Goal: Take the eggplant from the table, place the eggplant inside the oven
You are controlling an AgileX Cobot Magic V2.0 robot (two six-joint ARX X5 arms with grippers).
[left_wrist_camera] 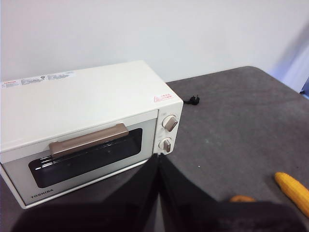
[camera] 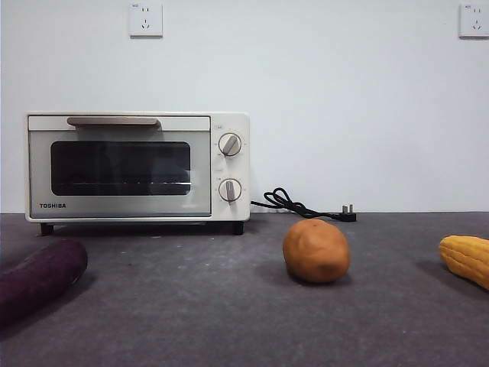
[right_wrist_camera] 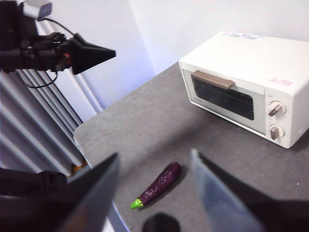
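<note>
Oven door: staying shut across the oven (camera: 137, 167), blocking the cavity.
Around the eggplant (right_wrist_camera: 158, 184): lying on bare table (camera: 229, 321), nothing crowding it, open from above.
Front of oven: showing clear floor.
Obstacles aside: potato (camera: 316, 250) and corn (camera: 466, 258) sitting well apart from both.

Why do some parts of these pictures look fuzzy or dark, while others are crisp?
Front view: soft even light, faint shadows under the potato and oven; the eggplant is near and slightly soft. Left wrist view: the left claw, very close to the lens, is a dark blur. Right wrist view: the right claw blurs too, while the eggplant stays sharp.
</note>
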